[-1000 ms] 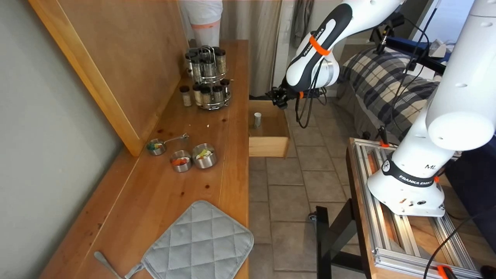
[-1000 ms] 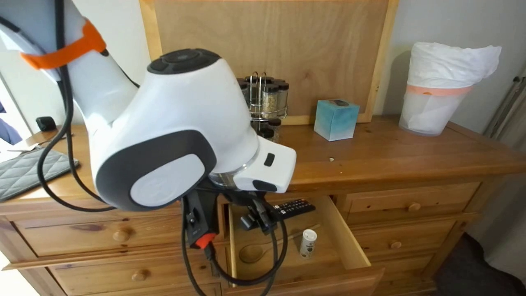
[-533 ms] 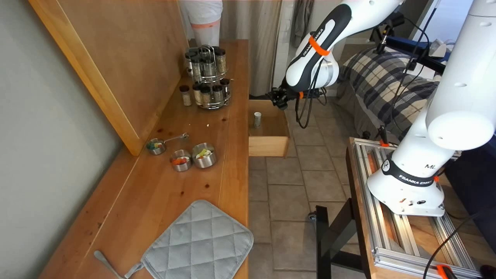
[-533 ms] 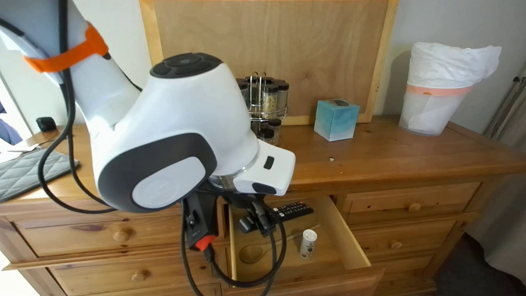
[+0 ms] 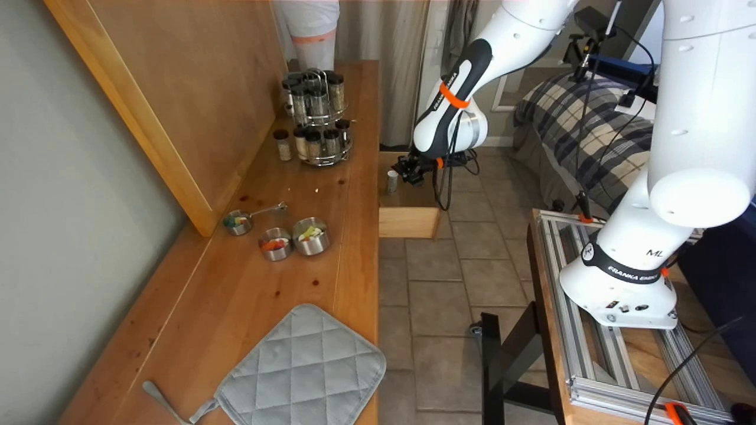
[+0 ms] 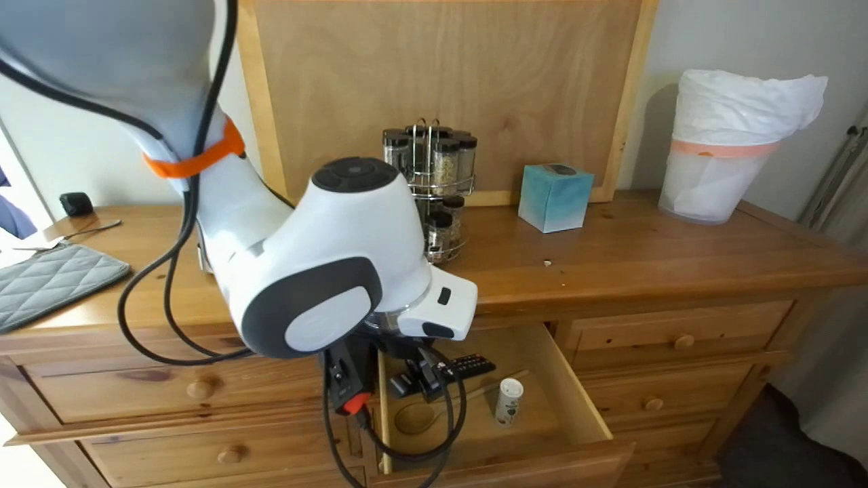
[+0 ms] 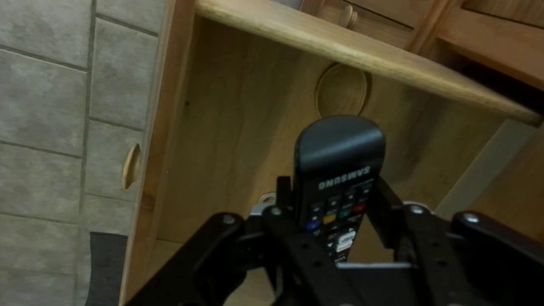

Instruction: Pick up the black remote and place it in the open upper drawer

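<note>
Being pinched in part-closed claw (image 7: 334, 191): Samsung remote (image 7: 340, 146), over upper drawer (image 7: 225, 136) | space inside taken by wooden spoon (image 6: 414, 419), upright canister (image 6: 507, 403)

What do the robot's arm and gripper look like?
The Franka Panda arm is white with dark grey panels, a black FRANKA EMIKA band, an orange strap and black cables. The Robotiq gripper is black, with jointed fingers and silvery screw heads.
</note>
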You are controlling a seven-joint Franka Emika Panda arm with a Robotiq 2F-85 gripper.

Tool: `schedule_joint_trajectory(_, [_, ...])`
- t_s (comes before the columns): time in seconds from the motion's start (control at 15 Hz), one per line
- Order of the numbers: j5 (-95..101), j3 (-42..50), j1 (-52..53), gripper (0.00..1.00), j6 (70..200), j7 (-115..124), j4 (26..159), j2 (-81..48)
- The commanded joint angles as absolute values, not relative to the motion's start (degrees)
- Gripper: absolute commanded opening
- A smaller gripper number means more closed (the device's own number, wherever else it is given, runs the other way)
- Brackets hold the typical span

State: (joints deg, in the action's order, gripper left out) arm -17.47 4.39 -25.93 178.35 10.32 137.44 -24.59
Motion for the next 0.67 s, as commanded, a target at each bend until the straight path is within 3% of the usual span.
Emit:
schedule_joint_trajectory(0.0, [-17.6,1.6,-28.5,0.21,177.5,9.6,129.4,-32.8])
schedule_joint_trajectory(0.6, [-15.6,-1.1,-28.2,0.21,180.5,5.9,114.8,-47.6])
